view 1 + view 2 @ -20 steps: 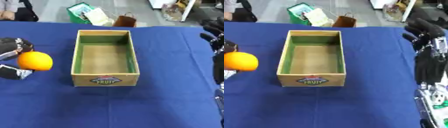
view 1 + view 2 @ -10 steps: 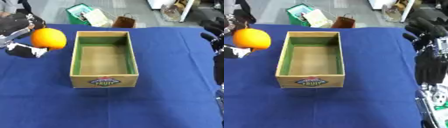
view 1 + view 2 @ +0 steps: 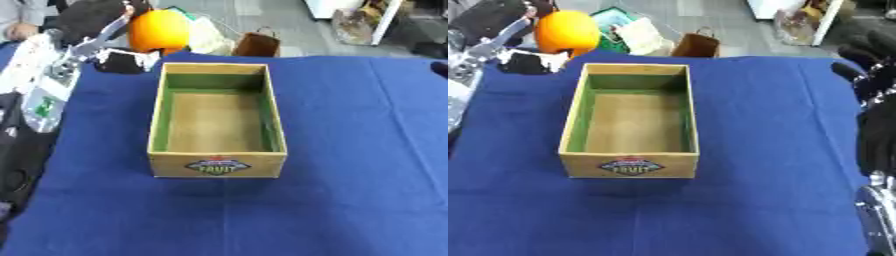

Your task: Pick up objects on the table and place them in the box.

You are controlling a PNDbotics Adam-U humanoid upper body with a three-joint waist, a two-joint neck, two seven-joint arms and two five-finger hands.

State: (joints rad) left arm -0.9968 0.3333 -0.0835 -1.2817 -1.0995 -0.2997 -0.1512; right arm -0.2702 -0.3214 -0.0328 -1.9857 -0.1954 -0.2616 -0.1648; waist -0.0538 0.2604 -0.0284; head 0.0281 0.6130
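Round orange fruit [image 3: 158,30] is held up off the table, beyond the far-left corner of the rectangular wooden box with green inner walls [image 3: 216,120]. The robot's left hand [image 3: 101,22], black w/ silver parts, is curled round the fruit from its left side; the thumb or a lower finger shows dark just beneath it, near the box's far-left corner. Left forearm runs down from there along the box's left side, well apart from the box wall.

Box sits on the blue cloth-covered table [image 3: 350,150], long axis running away from the robot, open top, bare brown floor inside. Near end panel carries a "FRUIT" label [image 3: 217,166].

Right hand [image 3: 866,82], black, shows at the edge right of the box, well apart from it; can't tell how its fingers are set.

Beyond the box's far end, off the table on the floor: a small brown paper bag [image 3: 255,45] and a green crate [image 3: 619,22] w/ pale stuff in it.
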